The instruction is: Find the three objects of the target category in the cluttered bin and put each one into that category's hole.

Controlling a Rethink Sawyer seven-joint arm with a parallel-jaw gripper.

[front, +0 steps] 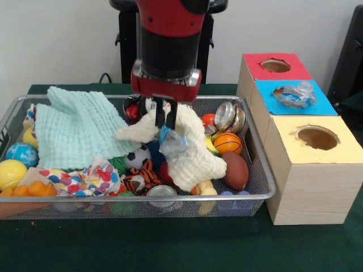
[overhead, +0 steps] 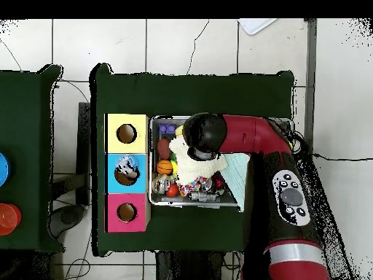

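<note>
My gripper (front: 165, 122) hangs over the middle of the wire mesh bin (front: 266, 175) and is shut on a crushed clear bottle with a blue label (front: 173, 141), held just above a cream cloth (front: 195, 158). A second crushed bottle (front: 296, 95) lies across the blue-surround hole (front: 317, 107) of the middle wooden box, and also shows in the overhead view (overhead: 127, 168). No third bottle shows. In the overhead view my arm (overhead: 207, 135) covers the gripper and much of the bin (overhead: 197, 205).
A mint cloth (front: 74, 127), a patterned cloth (front: 85, 180), several balls, a small football (front: 235, 170) and dented silver cans (front: 229, 116) fill the bin. The red-surround hole (front: 275, 66) and yellow-surround hole (front: 317, 137) flank the blue one.
</note>
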